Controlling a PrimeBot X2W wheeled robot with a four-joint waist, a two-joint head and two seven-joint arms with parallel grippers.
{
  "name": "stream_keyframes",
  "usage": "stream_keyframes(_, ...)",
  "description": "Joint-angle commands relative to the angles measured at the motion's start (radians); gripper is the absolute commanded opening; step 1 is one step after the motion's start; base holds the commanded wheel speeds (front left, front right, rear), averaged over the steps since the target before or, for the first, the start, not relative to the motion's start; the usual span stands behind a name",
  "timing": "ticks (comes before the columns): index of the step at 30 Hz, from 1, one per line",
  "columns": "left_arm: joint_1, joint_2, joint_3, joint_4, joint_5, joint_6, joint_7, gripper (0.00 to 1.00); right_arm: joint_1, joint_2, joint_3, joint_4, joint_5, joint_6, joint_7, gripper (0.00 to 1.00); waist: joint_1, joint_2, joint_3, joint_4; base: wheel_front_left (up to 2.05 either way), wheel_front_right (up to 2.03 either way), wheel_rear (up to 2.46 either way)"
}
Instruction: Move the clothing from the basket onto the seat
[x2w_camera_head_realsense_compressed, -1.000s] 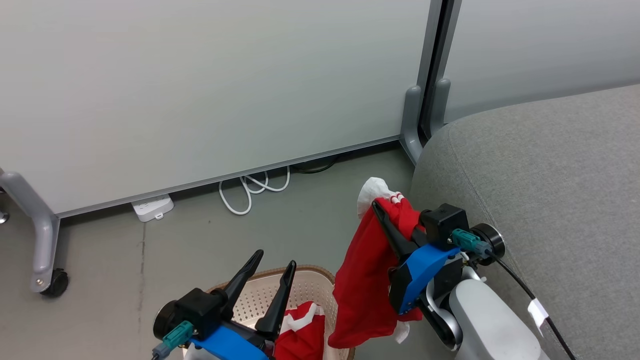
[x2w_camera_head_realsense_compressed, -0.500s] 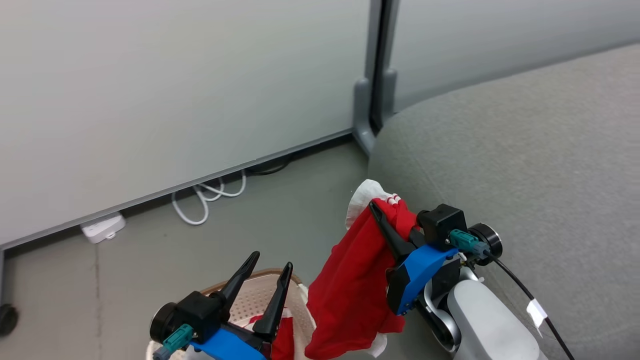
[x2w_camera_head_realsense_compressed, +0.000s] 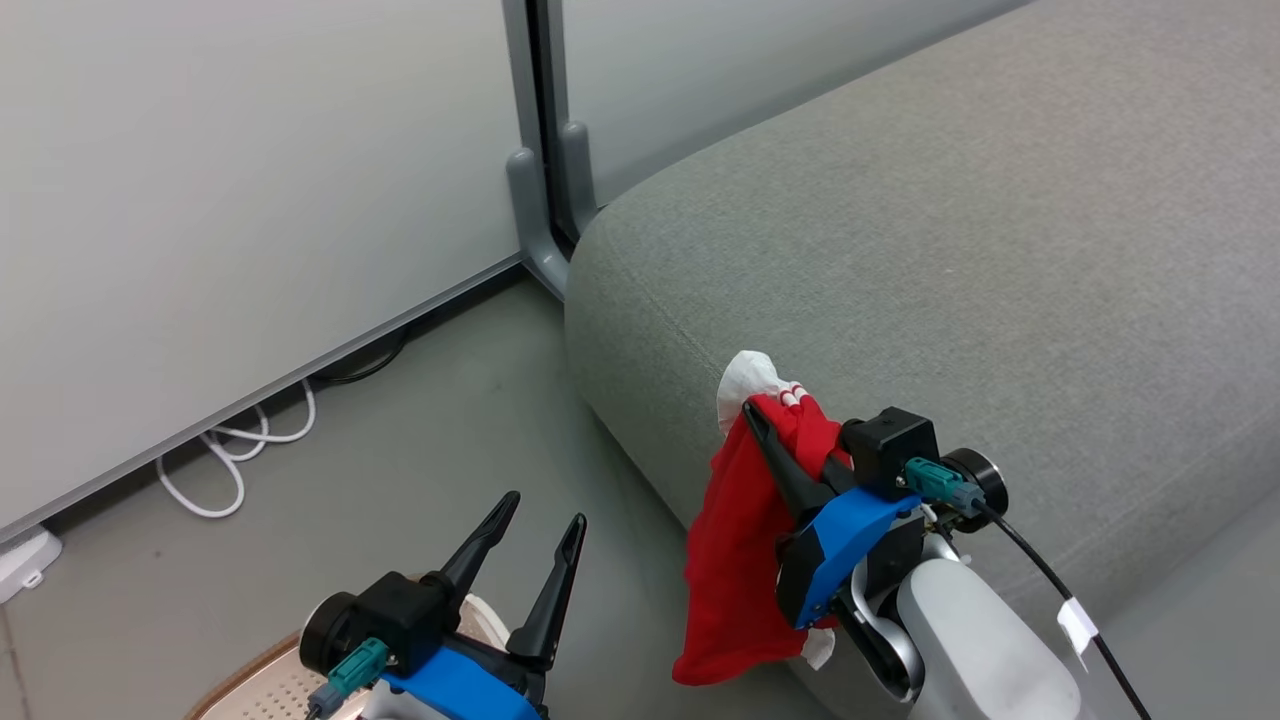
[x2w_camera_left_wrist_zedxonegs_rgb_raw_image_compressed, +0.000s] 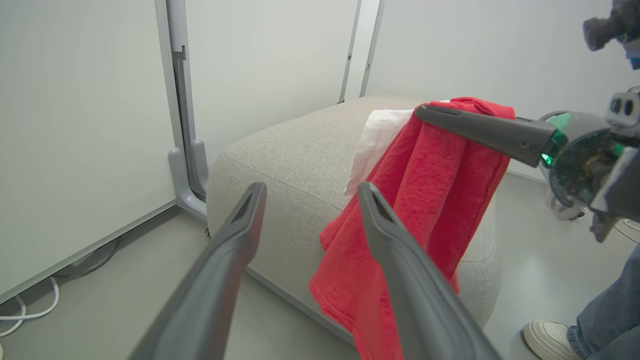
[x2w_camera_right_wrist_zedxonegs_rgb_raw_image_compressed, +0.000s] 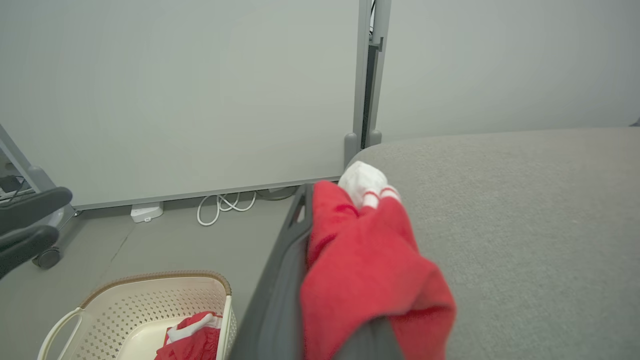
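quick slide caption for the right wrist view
Right gripper shut on a red garment beside the grey seat, more red clothing in the basket.

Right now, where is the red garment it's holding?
In the head view the red garment hangs from the right gripper, lower right of centre, beside the front edge of the grey seat.

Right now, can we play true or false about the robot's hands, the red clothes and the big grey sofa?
The right gripper is shut on a bright red garment with white trim. True.
The left gripper holds clothing too. False: it is open and empty.
The cream-white perforated plastic basket is empty. False: red clothing lies in it.
The held garment lies flat on the large grey fabric seat. False: it hangs beside the seat's edge.
A white cable lies on the floor. True.
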Motion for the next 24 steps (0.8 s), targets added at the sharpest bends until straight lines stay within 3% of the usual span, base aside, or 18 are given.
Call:
stream_keyframes(1,-0.009,0.002,0.002,0.002,0.004,-0.004,-0.003,1.0,0.001,0.0,-0.002,0.001,-0.008,-0.001,-0.006,0.0,-0.0001,0.0,0.004,-0.042,0.0,0.0,0.0)
stream_keyframes(11,-0.029,0.008,-0.019,0.008,-0.005,-0.005,-0.003,1.0,-0.009,0.0,-0.052,0.012,0.003,-0.001,-0.004,0.0,-0.0001,0.0,0.028,-0.049,0.0,0.0,0.0)
stream_keyframes(14,-0.039,0.016,-0.024,0.0,0.002,-0.005,-0.003,1.0,-0.073,0.0,-0.086,0.036,-0.044,-0.001,0.021,0.0,-0.0001,0.0,0.058,-0.036,0.0,0.0,0.0)
stream_keyframes(19,-0.103,0.041,-0.065,-0.004,0.006,-0.005,-0.003,1.0,-0.245,-0.001,-0.244,0.09,-0.161,-0.001,0.064,0.0,-0.0001,0.0,0.162,0.025,0.0,0.0,0.0)
stream_keyframes(24,-0.215,0.07,-0.135,-0.024,0.012,-0.005,0.018,1.0,-0.459,-0.09,-0.425,0.143,-0.224,-0.001,0.095,0.0,-0.0001,0.0,0.303,0.115,0.0,0.0,0.0)
